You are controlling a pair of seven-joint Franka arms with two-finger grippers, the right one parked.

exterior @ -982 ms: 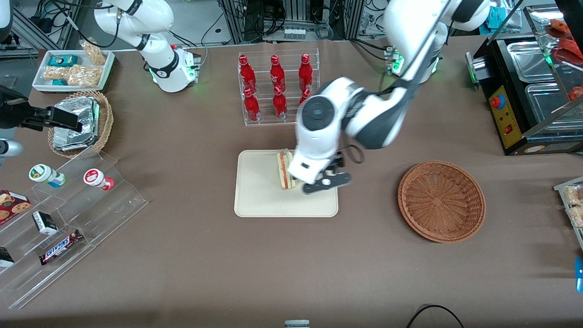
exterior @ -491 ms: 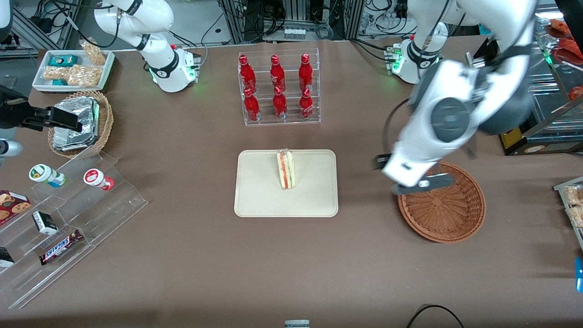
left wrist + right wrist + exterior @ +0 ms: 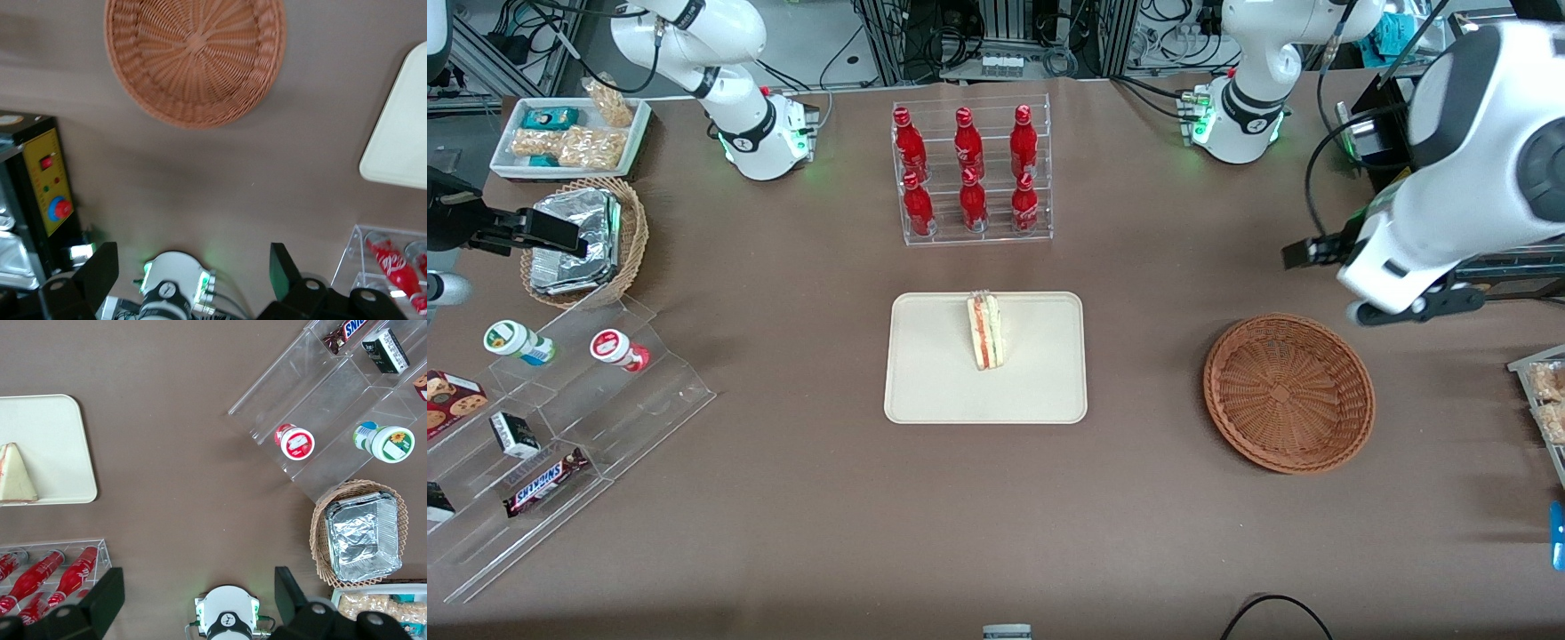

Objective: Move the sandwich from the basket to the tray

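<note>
A: Brown table (image 3: pixel 1049 533), lab racks and cables past its farther edge. Where's the sandwich (image 3: pixel 985 332)?

B: Standing on edge on the cream tray (image 3: pixel 925 391), in the half farther from the front camera, long axis running straight toward that camera. Filling stripes showing on top. Nothing touching it.

A: And the basket (image 3: pixel 1288 392)?

B: Empty. Bare weave in both the front view and the left wrist view (image 3: pixel 195 59). Sits toward the working arm's end of the table, well apart from the tray.

A: Gripper (image 3: pixel 1416 305)?

B: Up in the air, toward the working arm's end, a little farther from the front camera than the basket and out past its rim. Fingers (image 3: pixel 100 273) spread wide in the wrist view, nothing between them.

A: So which way to the sandwich from there?

B: Sideways, toward the parked arm's end, past the far side of the basket. Well apart.

A: Anything left to do?

B: Looks finished, judging by the layout: sandwich on tray, basket bare, fingers holding nothing. Probably only pulling clear and parking. No reach back needed unless the wedge topples, and narrow on its edge like that, tipping seems possible.

A: Anything near the tray?

B: Rack of red bottles (image 3: pixel 969 173), just farther from the camera. Not touching.
</note>
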